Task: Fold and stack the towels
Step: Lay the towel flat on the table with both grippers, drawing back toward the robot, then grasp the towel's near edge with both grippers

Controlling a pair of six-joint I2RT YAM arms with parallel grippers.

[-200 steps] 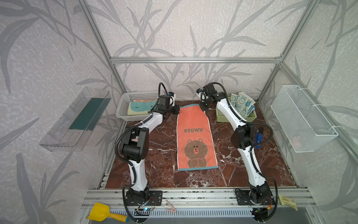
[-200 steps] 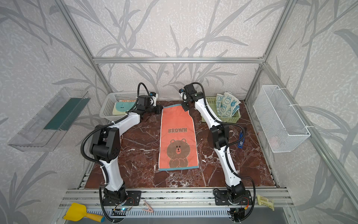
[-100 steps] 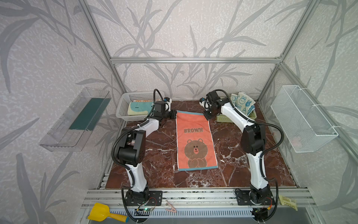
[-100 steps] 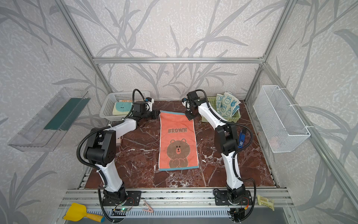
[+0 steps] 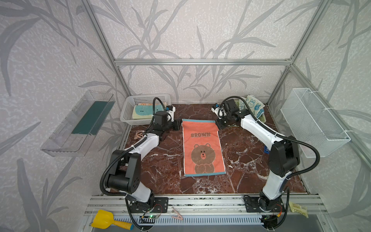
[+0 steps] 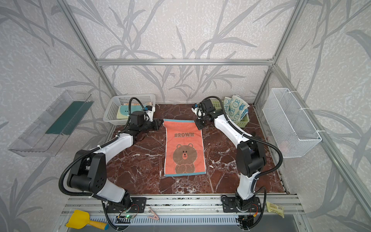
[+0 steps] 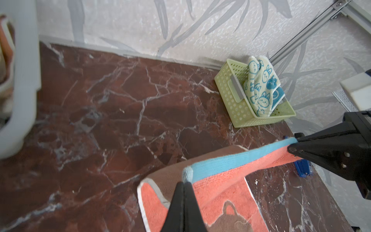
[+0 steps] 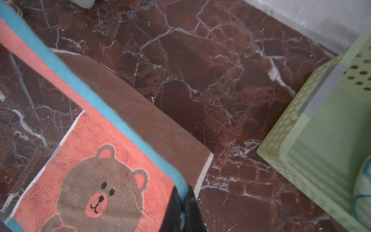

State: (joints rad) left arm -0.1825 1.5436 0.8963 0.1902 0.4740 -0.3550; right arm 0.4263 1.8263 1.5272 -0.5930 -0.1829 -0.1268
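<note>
An orange towel with a brown bear and the word BROWN lies lengthwise mid-table, seen in both top views. Its blue-trimmed far edge is lifted, and its brown underside shows in the wrist views. My left gripper is shut on the far left corner. My right gripper is shut on the far right corner. A white towel with blue bunnies hangs out of the green basket. A teal towel lies folded in the white basket.
A white wire basket hangs on the right wall and a clear shelf on the left wall. Rubber bands lie beside the left arm. A small blue object sits near the right table edge.
Both grippers have carried the towel's far edge toward the front. The near part of the towel has stayed in place.
</note>
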